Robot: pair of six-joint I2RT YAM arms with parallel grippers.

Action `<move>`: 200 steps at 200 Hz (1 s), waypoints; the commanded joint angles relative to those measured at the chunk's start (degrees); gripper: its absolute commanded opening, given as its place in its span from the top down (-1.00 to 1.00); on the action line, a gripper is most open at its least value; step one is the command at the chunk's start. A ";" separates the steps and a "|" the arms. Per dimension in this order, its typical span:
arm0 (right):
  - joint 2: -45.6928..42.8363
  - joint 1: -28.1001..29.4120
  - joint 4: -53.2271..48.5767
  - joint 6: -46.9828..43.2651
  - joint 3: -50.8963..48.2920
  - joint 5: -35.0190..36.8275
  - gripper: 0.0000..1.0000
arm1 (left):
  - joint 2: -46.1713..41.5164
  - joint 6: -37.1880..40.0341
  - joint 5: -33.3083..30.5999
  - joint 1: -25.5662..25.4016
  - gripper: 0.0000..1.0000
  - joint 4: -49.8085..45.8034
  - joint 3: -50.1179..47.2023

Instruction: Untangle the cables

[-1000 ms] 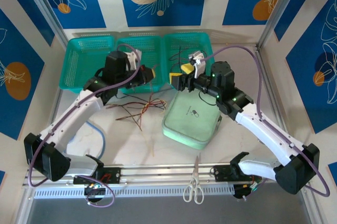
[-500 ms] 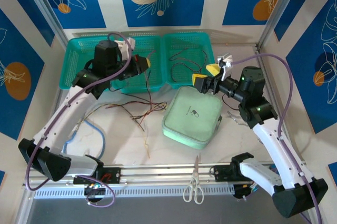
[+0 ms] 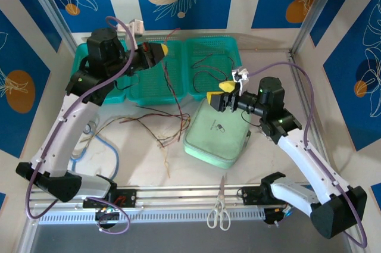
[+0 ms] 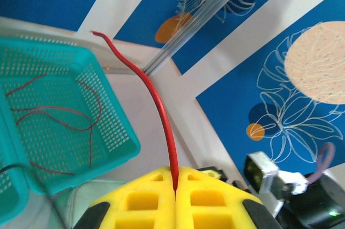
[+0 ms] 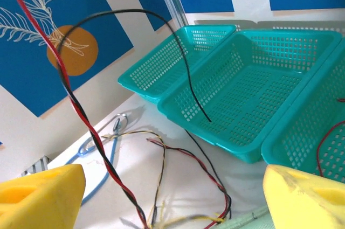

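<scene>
Red cable (image 4: 162, 111) clamped in the left hand (image 4: 175, 179), plainest in its wrist view.

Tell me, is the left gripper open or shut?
The left gripper is shut on a red cable: its yellow fingers meet, the cable pinched between them.

Teal baskets (image 3: 214, 39) line the far side. Centre-left, loose cables (image 3: 152, 123) sprawl over the table (image 3: 140, 166), and one strand climbs from them to the raised left gripper (image 3: 159, 50), pinched there, slanting across the middle basket's mouth. A green pouch (image 3: 214, 137) takes up centre-right, with the right gripper (image 3: 221, 97) spread wide just above its far edge. Stethoscope (image 3: 112, 149) near left, scissors (image 3: 219, 212) at the near rail. Open ground: bare tabletop between the cables and the near rail.
</scene>
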 commanded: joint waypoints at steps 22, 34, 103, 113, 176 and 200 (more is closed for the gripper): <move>2.57 0.20 10.02 10.49 1.69 -2.61 -0.71 | 1.96 -4.47 4.00 1.91 1.00 11.15 4.71; 3.41 0.28 10.40 11.30 2.81 -3.41 -0.69 | 3.34 -4.64 4.09 2.14 1.00 11.72 7.54; 7.08 0.43 10.68 8.11 14.15 -7.67 -0.42 | 6.44 -6.03 5.76 2.23 1.00 12.13 12.18; 9.00 1.07 9.71 6.81 16.86 -8.87 -0.39 | 6.53 -6.30 6.02 2.22 1.00 12.13 12.11; 19.96 7.43 3.33 -3.51 31.26 -10.64 -0.28 | 4.74 -8.09 6.70 2.02 1.00 14.17 6.53; 22.82 8.00 3.20 -4.03 33.58 -11.40 -0.24 | 3.99 -8.37 6.77 2.05 1.00 14.43 4.99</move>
